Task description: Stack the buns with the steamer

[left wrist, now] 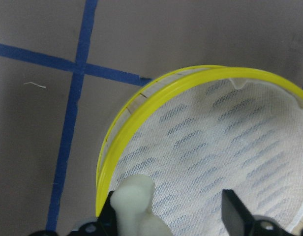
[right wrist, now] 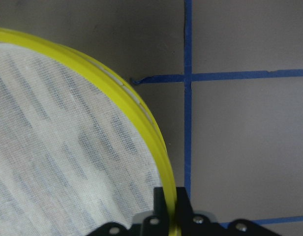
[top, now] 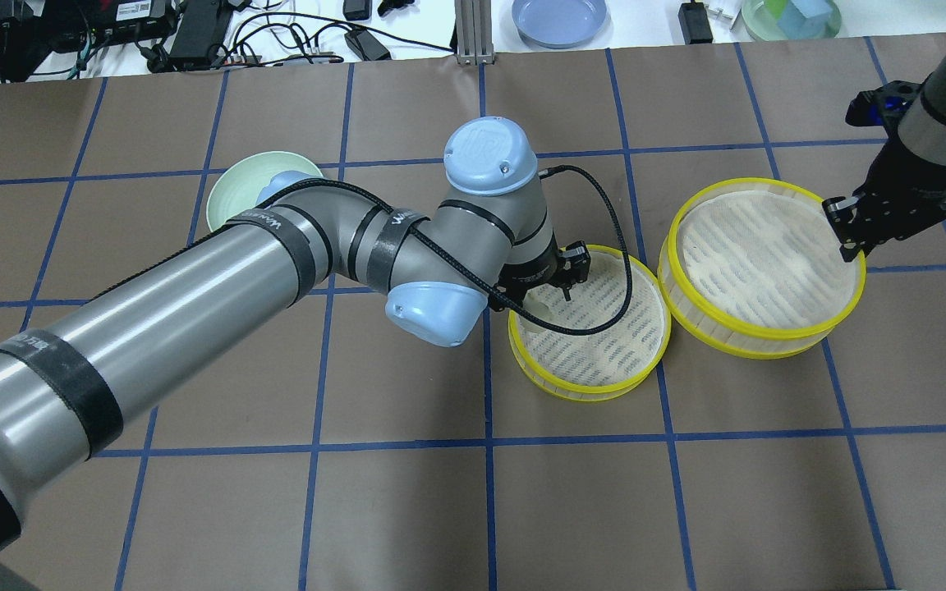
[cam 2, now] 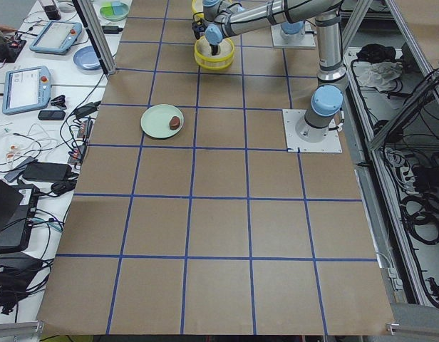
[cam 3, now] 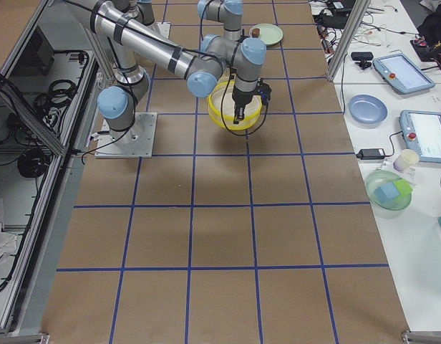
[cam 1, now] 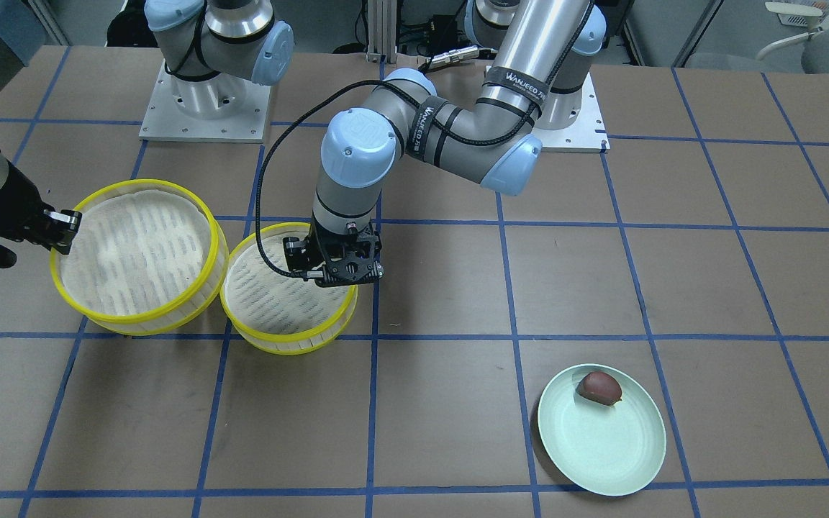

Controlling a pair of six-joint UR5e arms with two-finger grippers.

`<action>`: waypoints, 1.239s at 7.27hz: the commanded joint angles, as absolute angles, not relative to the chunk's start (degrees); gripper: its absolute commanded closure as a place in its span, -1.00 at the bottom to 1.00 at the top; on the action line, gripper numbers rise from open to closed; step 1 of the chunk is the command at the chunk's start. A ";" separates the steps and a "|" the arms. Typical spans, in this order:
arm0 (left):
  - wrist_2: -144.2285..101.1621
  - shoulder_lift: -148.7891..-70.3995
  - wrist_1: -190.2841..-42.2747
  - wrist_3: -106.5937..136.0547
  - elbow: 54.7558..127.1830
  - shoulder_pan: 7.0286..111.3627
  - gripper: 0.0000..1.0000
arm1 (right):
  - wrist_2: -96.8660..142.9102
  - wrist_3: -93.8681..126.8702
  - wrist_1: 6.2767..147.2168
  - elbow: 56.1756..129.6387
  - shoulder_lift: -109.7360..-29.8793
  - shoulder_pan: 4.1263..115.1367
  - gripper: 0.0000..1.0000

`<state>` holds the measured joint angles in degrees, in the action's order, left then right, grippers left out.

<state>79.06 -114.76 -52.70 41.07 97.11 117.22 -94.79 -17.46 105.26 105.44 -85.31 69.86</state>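
Note:
One steamer tier point(cam 1: 278, 316) with a yellow rim sits on the table. My left gripper point(cam 1: 335, 277) hangs over its inside. In the left wrist view the jaws stand apart, and the pale cream bun point(left wrist: 134, 206) rests against one finger above the mesh base point(left wrist: 215, 147). My right gripper point(cam 1: 69, 226) is shut on the rim point(right wrist: 132, 105) of the second steamer tier point(cam 1: 134, 252), which looks lifted and slightly tilted beside the first. The dark reddish-brown bun point(cam 1: 599, 387) lies on the pale green plate point(cam 1: 601, 446), far from both grippers.
The green plate point(top: 231, 197) is partly hidden behind my left arm in the overhead view. A blue plate point(top: 559, 16), cables and devices lie beyond the table's far edge. Both arm bases point(cam 1: 206, 108) stand at the robot's side of the table.

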 commanded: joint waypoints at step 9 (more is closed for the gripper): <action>88.30 -109.60 -61.00 11.59 91.93 99.62 -1.00 | -91.96 0.53 110.63 110.11 -85.26 85.77 1.00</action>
<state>84.13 -110.15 -60.22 20.18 92.08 104.34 -93.91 -0.65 108.12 108.51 -85.38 83.77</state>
